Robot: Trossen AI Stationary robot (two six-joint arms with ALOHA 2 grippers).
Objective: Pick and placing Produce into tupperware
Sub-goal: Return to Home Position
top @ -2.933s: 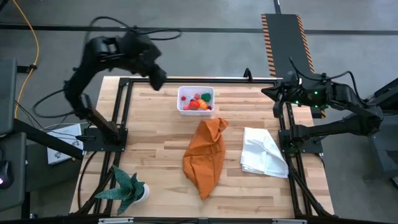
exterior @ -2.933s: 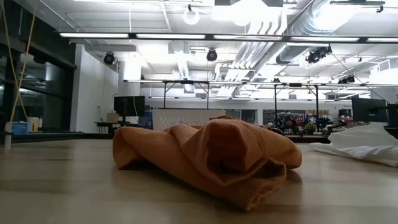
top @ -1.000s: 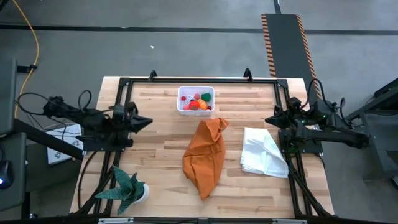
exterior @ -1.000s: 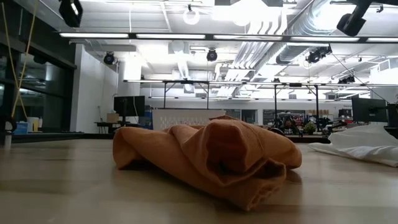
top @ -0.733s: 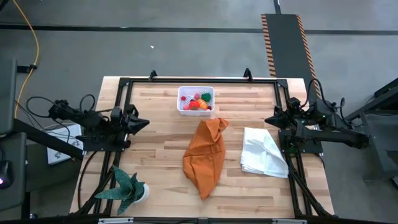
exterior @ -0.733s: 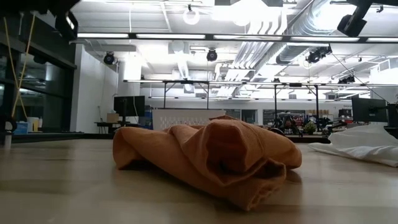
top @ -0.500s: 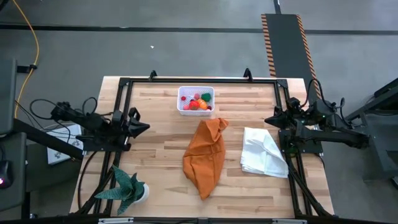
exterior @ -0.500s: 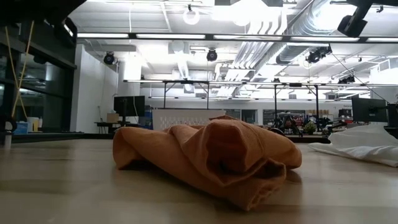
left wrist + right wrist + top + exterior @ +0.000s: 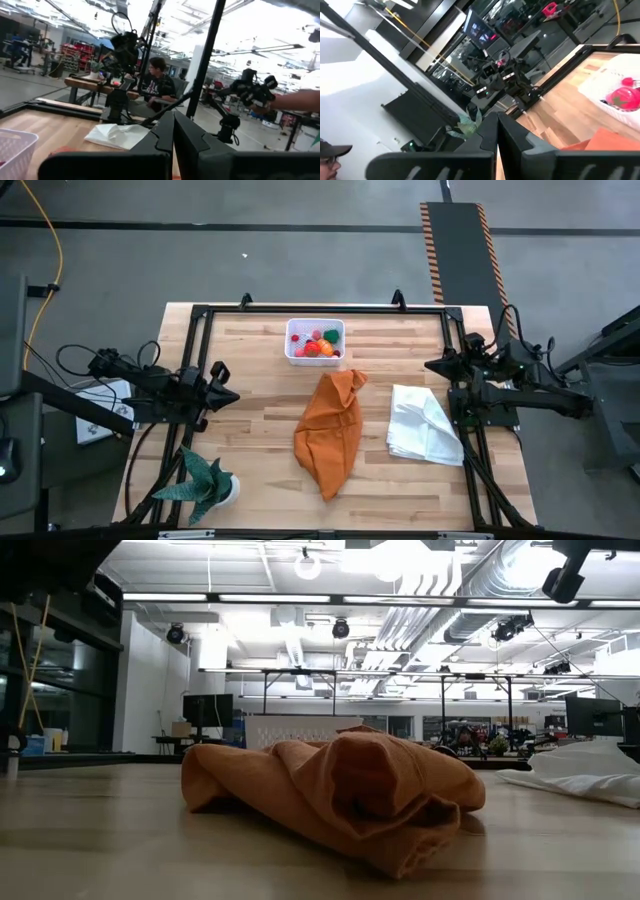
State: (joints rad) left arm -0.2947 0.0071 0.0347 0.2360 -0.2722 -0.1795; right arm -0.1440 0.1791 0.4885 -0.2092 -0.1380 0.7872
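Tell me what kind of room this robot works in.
Probably a big robotics lab or workshop, not a home: bare ducts overhead, long strip lights, and another robot arm beyond the wooden table.

1. Pale wooden plank table [image 9: 250,440]: smooth, matt.
2. Crumpled orange cloth [image 9: 330,430]: soft, matt fabric.
3. Folded white cloth [image 9: 425,425]: matt fabric.
4. Small white translucent plastic tub [image 9: 290,340]: smooth; its red toy produce [image 9: 318,348] looks faintly glossy.
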